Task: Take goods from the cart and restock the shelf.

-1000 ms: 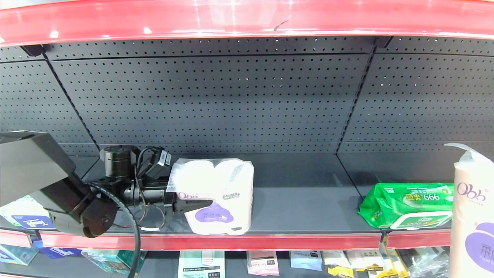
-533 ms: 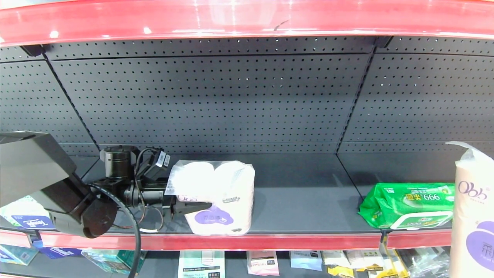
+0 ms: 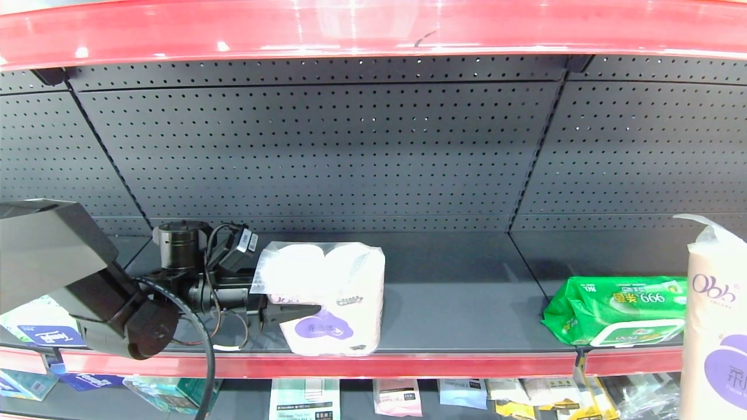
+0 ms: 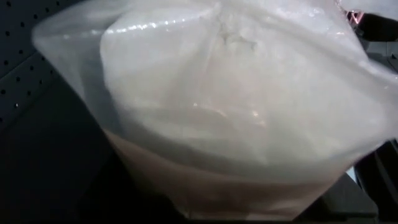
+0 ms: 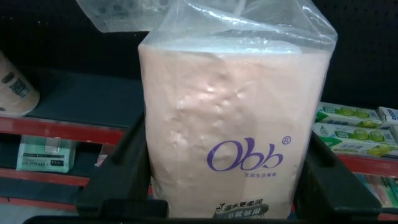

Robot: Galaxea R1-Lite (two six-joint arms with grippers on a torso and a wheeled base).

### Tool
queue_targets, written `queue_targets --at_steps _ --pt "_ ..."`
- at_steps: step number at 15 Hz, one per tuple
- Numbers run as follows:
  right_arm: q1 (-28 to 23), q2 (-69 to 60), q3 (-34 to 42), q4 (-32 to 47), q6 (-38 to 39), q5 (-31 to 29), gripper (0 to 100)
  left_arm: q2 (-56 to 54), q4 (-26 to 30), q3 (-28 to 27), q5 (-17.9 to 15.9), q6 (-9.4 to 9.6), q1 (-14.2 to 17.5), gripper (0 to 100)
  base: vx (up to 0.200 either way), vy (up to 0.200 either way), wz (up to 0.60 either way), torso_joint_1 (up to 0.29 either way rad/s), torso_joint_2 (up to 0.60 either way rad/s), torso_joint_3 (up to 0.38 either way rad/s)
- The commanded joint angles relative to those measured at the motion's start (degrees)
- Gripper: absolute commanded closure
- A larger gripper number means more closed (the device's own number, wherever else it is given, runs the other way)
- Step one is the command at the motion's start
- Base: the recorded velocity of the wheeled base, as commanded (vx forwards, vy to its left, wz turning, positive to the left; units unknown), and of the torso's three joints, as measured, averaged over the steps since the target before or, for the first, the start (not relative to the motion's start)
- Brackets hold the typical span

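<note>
A toilet-roll pack [image 3: 335, 291] stands upright on the shelf [image 3: 461, 309] (purple label outward); second pack [image 3: 715, 315] upright, far right.

Dark shelf [image 3: 455, 303] with red front lip. Roll pack [image 3: 332, 297] upright near front left; green wipes [image 3: 618, 309] flat, well right.

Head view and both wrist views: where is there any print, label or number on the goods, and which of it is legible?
Tall tissue pack: large purple logo, legible; the fine line under it is too small.
Toilet-roll pack: purple logo and patch, small, partly covered.
Green wipes pack: white characters and digits, upside down, legible.
Blue pack: white wordmark, small.
Lower-shelf packets: too small.
</note>
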Motion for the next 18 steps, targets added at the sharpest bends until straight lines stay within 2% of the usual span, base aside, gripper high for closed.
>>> queue_targets --at_steps 1,9,10,13,17,18 --pt "0.0 0.1 0.0 0.0 0.0 -0.1 100 0.3 0.1 0.1 0.1 0.03 0.0 100 0.000 0.000 0.00 0.000 0.00 0.000" --pt "0.0 -0.1 0.0 0.0 0.0 -0.5 100 0.4 0.0 -0.1 0.1 0.03 0.0 100 0.000 0.000 0.00 0.000 0.00 0.000" --pt "0.0 -0.2 0.0 0.0 0.0 -0.5 100 0.5 0.0 -0.2 0.1 0.03 0.0 0 0.000 0.000 0.00 0.000 0.00 0.000" --pt "0.0 -0.2 0.1 0.0 0.0 -0.5 100 0.1 -0.4 0.3 0.1 -0.50 0.0 0 0.000 0.000 0.00 0.000 0.00 0.000" --pt "0.0 -0.2 0.2 0.1 0.0 -0.5 100 -0.2 -4.1 0.8 0.1 -1.03 0.0 0 0.000 0.000 0.00 0.000 0.00 0.000" --pt "0.0 -0.3 0.3 0.0 0.0 -0.5 100 -2.2 -6.6 2.6 0.1 -4.19 0.0 0 0.000 0.000 0.00 0.000 0.00 0.000"
